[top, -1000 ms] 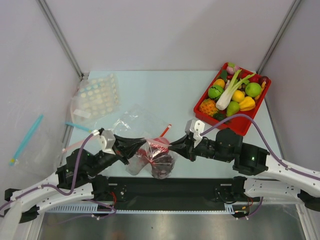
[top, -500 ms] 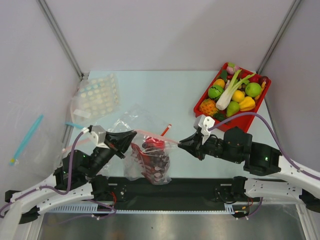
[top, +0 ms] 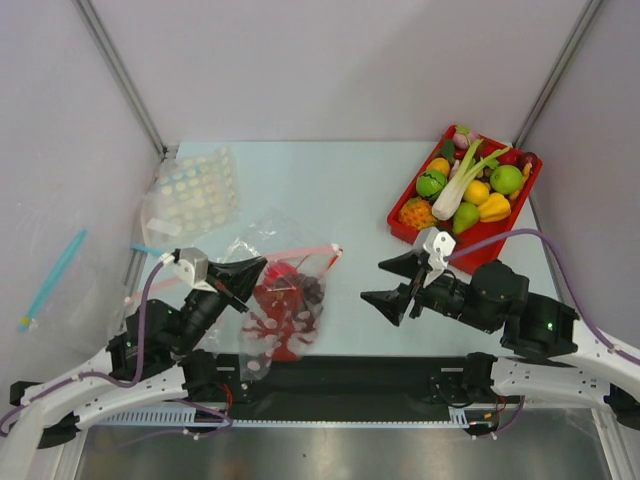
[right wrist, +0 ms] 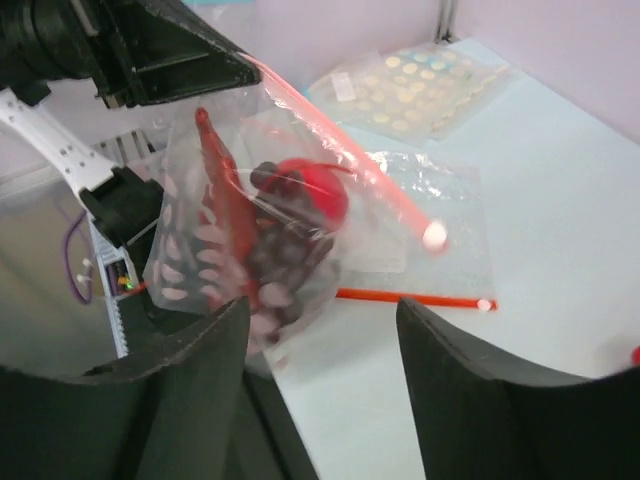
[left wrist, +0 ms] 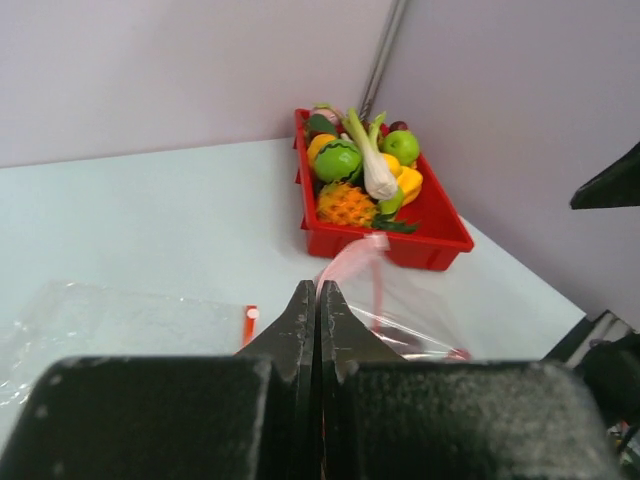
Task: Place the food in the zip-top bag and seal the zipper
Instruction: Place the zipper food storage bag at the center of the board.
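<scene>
Zipper (top: 305,251), top view: its long axis runs left to right. The left end is clenched in my left gripper (top: 248,272). The free right end points toward the red tray (top: 400,226) of toy produce. The zip-top bag (top: 285,300) hangs from this strip, its body trailing toward the near edge of the tabletop (top: 350,190). My right gripper (top: 392,283) is released, jaws spread, and sits apart from the bag on its right. A flat clear bag (top: 265,228) lies just behind the held one. A dotted bag (top: 190,195) lies at the far left.

Left wrist view: my fingers (left wrist: 300,320) are pressed flat together on the pink strip. The strip rises away from them toward the tray.

Right wrist view: my two fingers (right wrist: 190,380) stand wide, with the bag between and beyond them, untouched. The bag is clear and crinkled. Inside, the crayfish (right wrist: 222,195) lies lengthwise from mouth to bottom. The red fruit (right wrist: 318,192) and the grape bunch (right wrist: 285,255) sit beside it. An orange-red strip (right wrist: 400,296) lies on the tabletop behind.
</scene>
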Controlling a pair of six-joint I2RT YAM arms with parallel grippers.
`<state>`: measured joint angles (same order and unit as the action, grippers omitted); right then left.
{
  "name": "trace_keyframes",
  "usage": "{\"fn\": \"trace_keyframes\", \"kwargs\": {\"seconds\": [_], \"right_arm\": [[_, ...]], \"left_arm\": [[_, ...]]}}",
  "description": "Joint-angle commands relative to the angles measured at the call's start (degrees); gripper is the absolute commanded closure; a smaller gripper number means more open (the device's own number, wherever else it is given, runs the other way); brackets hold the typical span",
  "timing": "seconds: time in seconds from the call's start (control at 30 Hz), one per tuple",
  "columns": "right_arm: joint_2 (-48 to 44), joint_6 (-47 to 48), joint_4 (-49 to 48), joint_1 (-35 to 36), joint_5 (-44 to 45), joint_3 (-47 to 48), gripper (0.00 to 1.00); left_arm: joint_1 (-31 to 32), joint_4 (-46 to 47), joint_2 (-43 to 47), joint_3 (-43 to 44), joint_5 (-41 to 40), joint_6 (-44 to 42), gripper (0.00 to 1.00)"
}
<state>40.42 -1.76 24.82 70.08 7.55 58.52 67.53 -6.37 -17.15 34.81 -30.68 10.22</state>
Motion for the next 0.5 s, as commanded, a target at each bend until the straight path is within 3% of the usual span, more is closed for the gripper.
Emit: {"fn": "trace_keyframes", "kwargs": {"seconds": [0.0, 0.1, 0.37, 0.47], "right_arm": [[0.0, 1.1, -6.7, -0.3, 5.3, -2.5, 0.24], [0.7, 1.1, -11.3, -0.6, 8.7, -5.3, 0.13], [-2.7, -0.2, -22.6, -3.0, 18.6, -13.5, 0.10], [-5.2, -1.9, -23.9, -5.6, 21.4, -15.7, 0.09]], "left_arm": [[-0.5, 5.8, -0.9, 1.0, -4.3, -1.4, 1.00], [-0.4, 8.3, -3.1, 1.3, -4.9, -1.7, 1.00], [-0.6, 10.9, -12.0, 6.7, -7.1, -2.1, 1.00], [-0.6, 17.8, -16.4, 6.9, -9.9, -6.0, 1.00]]}}
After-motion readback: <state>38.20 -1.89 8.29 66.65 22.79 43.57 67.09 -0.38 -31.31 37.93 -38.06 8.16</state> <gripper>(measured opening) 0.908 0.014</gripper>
